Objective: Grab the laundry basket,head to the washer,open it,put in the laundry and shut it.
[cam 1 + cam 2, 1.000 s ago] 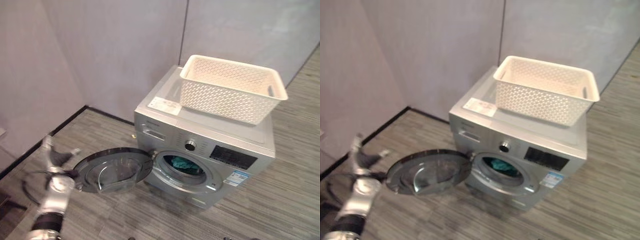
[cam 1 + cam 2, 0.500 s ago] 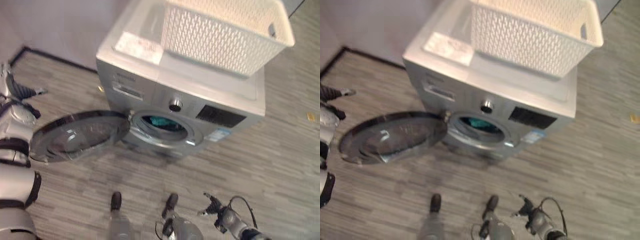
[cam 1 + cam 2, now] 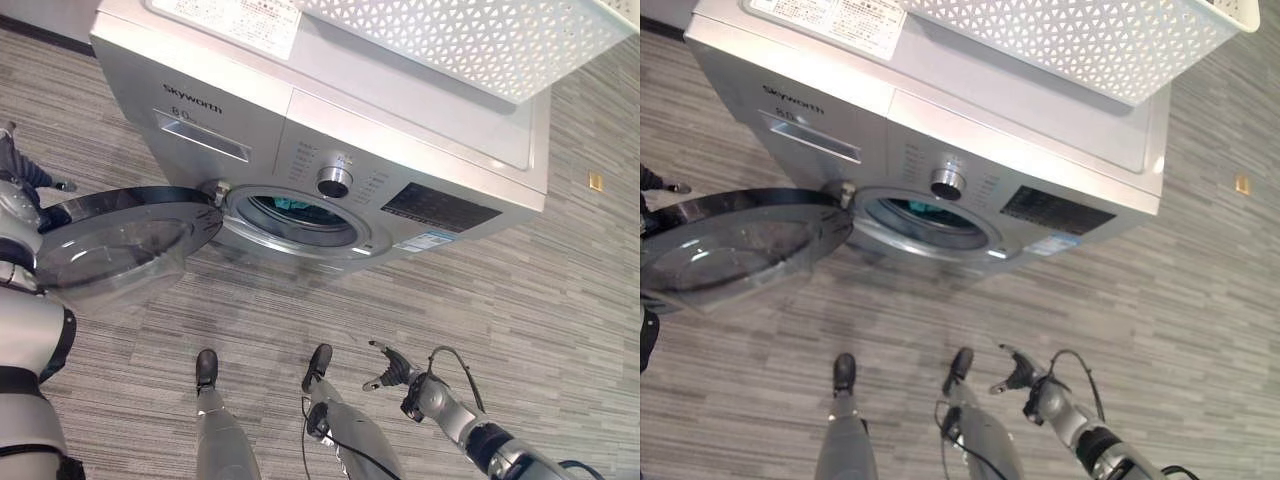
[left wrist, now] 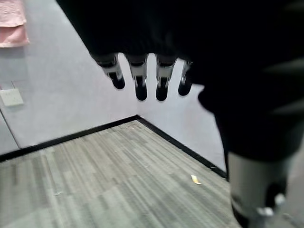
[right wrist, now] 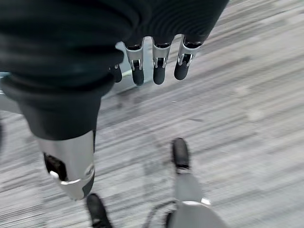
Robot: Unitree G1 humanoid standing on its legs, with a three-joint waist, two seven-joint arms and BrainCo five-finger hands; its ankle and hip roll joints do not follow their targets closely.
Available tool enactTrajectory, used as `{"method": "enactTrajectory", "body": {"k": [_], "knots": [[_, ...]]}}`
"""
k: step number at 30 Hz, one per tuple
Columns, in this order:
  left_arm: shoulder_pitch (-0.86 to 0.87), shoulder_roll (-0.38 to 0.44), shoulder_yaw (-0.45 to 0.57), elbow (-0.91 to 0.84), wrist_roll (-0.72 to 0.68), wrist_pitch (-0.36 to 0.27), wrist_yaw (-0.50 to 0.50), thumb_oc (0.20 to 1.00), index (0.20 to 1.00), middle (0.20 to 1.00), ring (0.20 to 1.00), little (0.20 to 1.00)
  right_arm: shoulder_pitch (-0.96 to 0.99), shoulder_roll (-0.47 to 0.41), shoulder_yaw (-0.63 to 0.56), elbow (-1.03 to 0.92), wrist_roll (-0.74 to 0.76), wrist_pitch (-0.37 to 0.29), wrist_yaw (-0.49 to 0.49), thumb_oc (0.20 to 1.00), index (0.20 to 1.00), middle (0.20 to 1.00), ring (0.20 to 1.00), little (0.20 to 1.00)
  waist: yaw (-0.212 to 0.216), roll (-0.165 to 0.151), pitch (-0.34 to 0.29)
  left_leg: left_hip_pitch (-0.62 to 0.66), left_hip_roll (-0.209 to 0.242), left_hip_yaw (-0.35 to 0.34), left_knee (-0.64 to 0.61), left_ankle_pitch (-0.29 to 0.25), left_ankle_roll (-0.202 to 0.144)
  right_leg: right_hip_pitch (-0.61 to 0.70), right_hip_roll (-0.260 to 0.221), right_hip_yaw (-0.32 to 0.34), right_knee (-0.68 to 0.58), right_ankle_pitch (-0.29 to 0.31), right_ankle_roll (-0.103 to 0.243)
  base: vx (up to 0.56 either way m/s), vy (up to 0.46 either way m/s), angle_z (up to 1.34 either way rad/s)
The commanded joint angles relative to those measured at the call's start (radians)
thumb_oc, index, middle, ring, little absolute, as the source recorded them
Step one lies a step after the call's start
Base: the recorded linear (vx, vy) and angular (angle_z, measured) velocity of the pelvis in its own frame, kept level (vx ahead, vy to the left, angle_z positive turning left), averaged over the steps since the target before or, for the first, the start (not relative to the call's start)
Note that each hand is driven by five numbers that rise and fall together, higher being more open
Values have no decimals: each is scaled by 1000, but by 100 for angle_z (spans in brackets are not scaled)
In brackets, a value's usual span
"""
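A silver washer [image 3: 330,150] stands with its round door [image 3: 120,240] swung wide open, teal laundry [image 3: 300,208] visible inside the drum. The white basket [image 3: 480,35] sits on top. The left hand [image 3: 15,175] hovers beside the door's outer edge, fingers relaxed, empty; the right hand [image 3: 395,372] hangs loose above the floor [image 3: 500,300], holding nothing.

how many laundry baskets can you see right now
1: a white laundry basket sits on top of the washer, above its open door. Its upper part is cut off by the frame, so anything inside is hidden.
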Motion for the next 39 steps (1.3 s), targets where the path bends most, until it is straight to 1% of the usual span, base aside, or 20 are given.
{"method": "enactTrajectory", "body": {"k": [1,5,7,8,11,12,14,15,18,19,21,22,23,26,28,29,30,33,36,39], "knots": [[138,-16,-32,92,77,17,-52,1000,1000,1000,1000,1000,25,-34,-18,-26,6,1,22,1000,1000,1000,1000,1000,-24,-47,-39,-47,25,-36,-45,28,2,75,-121,68,1,-22,196,13,-9,-11],[316,-95,50,52,32,19,-134,1000,1000,1000,1000,1000,91,-86,-45,-54,-18,19,55,1000,1000,1000,1000,1000,-34,-26,-52,-25,37,-25,-45,22,-2,82,-113,77,1,-34,190,42,-12,-6],[359,-124,69,42,29,24,-138,1000,1000,1000,1000,1000,108,-103,-55,-63,-29,23,64,1000,1000,1000,1000,1000,-41,-18,-59,-9,42,-21,-45,20,-4,88,-108,86,2,-40,186,49,-14,-6],[426,-167,101,27,30,25,-130,1000,1000,1000,1000,1000,125,-128,-73,-88,-35,23,76,1000,1000,1000,1000,1000,-50,-4,-66,17,48,-10,-45,16,-6,96,-99,101,4,-48,180,38,-8,-21],[462,-185,121,22,26,25,-131,1000,1000,1000,1000,1000,131,-141,-81,-103,-38,23,83,1000,1000,1000,1000,1000,-54,2,-71,30,55,-3,-45,15,-7,101,-94,111,5,-51,177,33,-8,-24],[566,-251,167,2,22,25,-123,1000,1000,1000,1000,1000,147,-168,-120,-126,-43,23,96,1000,1000,1000,1000,1000,-63,21,-82,74,65,21,-45,9,-8,114,-81,139,7,-62,168,27,-4,-23],[568,-252,169,1,22,26,-123,1000,1000,1000,1000,1000,148,-170,-119,-127,-43,24,96,1000,1000,1000,1000,1000,-63,22,-83,75,65,22,-45,8,-8,114,-81,139,7,-62,168,43,-8,-30],[676,-348,216,-24,-13,18,-126,1000,1000,1000,1000,1000,159,-197,-157,-137,-55,24,110,1000,1000,1000,1000,1000,-72,46,-95,121,78,52,-45,4,-11,132,-65,168,9,-78,158,49,-11,-33],[707,-379,234,-35,-35,13,-128,1000,1000,1000,1000,1000,168,-209,-169,-146,-60,25,114,1000,1000,1000,1000,1000,-76,54,-102,131,81,61,-45,6,-12,134,-61,177,7,-80,153,31,-22,-32],[746,-426,259,-62,-71,0,-108,1000,1000,1000,1000,1000,180,-223,-195,-149,-61,23,118,1000,1000,1000,1000,1000,-84,71,-112,146,93,78,-45,9,-16,139,-50,190,6,-88,148,22,-49,-36],[754,-446,269,-80,-84,-8,-83,1000,1000,1000,1000,1000,185,-232,-206,-144,-65,18,117,1000,1000,1000,1000,1000,-87,81,-115,152,102,85,-45,11,-19,140,-43,197,6,-91,145,2,-64,-11],[749,-456,275,-116,-86,-18,-29,1000,1000,1000,1000,1000,181,-239,-209,-136,-70,12,113,1000,1000,1000,1000,1000,-86,90,-114,159,116,96,-45,18,-26,141,-31,204,5,-92,142,-49,-98,-19],[746,-462,270,-160,-102,-23,-34,1000,1000,1000,1000,1000,181,-257,-214,-144,-73,6,121,1000,1000,1000,1000,1000,-89,102,-116,154,131,105,-45,26,-28,130,-15,216,3,-94,138,-67,-142,-21],[800,-414,295,-356,-162,-48,-28,1000,1000,1000,1000,1000,178,-306,-226,-163,-74,2,140,1000,1000,1000,1000,1000,-77,129,-100,160,179,139,-45,46,-44,115,31,239,1,-99,133,-58,-141,-49],[815,-412,305,-394,-191,-54,-36,1000,1000,1000,1000,1000,183,-320,-233,-168,-72,0,146,1000,1000,1000,1000,1000,-75,135,-99,158,199,147,-45,58,-51,107,46,245,1,-104,129,-40,-148,-49],[816,-429,326,-421,-239,-64,-28,1000,1000,1000,1000,1000,200,-350,-252,-173,-72,-4,152,1000,1000,1000,1000,1000,-73,145,-96,139,238,156,-45,92,-63,93,73,244,1,-121,121,-52,-192,-27],[796,-448,321,-391,-245,-70,-19,1000,1000,1000,1000,1000,200,-360,-257,-164,-75,-5,148,1000,1000,1000,1000,1000,-72,153,-91,131,253,157,-45,107,-66,91,86,240,1,-133,116,-92,-222,-13],[721,-497,290,-333,-235,-75,1,1000,1000,1000,1000,1000,215,-386,-287,-133,-84,-5,119,1000,1000,1000,1000,1000,-80,170,-71,119,245,192,-44,129,-56,90,82,217,1,-150,105,-100,-73,-5],[621,-560,234,-280,-235,-85,26,1000,1000,1000,1000,1000,211,-386,-306,-50,-89,-1,75,1000,1000,1000,1000,1000,-96,169,-59,122,194,187,-27,114,-43,101,67,205,1,-151,96,-71,-46,-7],[536,-603,194,-316,-242,-106,68,1000,1000,1000,1000,1000,214,-358,-312,0,-86,0,40,1000,1000,1000,1000,1000,-107,172,-47,116,196,215,-29,126,-45,109,62,184,1,-158,93,-61,-68,18]]}}
